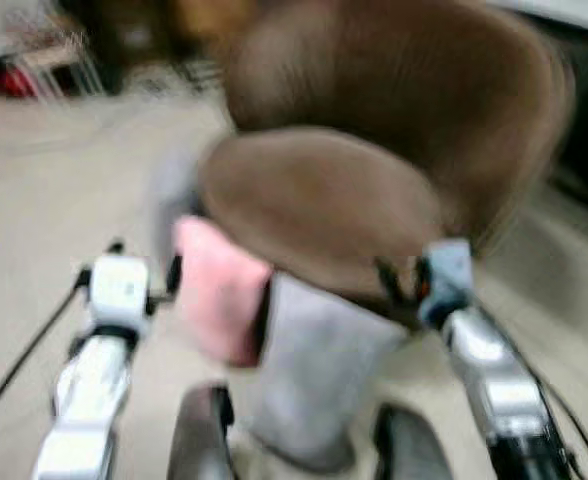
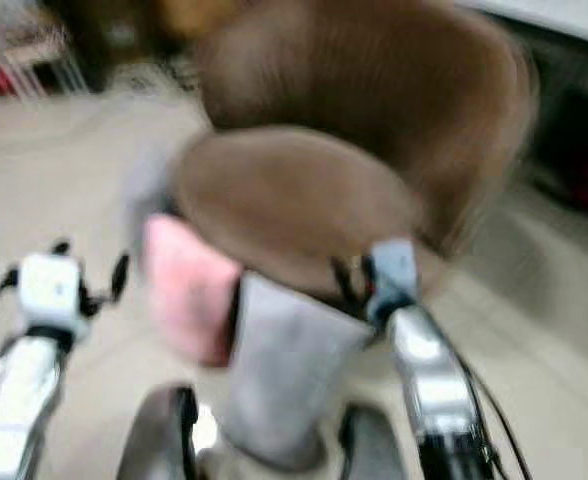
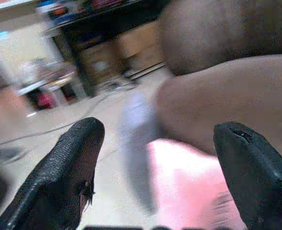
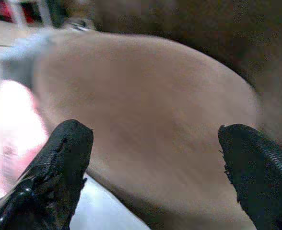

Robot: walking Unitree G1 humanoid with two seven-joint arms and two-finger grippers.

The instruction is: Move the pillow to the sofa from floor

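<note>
the pillow (image 1: 219, 290) leans on the floor against the brown sofa (image 1: 324, 205). my left gripper (image 3: 155, 167) and right gripper (image 4: 153, 163) are both spread wide, holding nothing. it looks soft and light - i'd squeeze its puffy sides.

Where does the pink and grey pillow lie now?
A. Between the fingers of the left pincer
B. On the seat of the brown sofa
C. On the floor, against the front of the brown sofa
C: the pillow leans low against the sofa, with both open pincers, left and right, empty.
</note>
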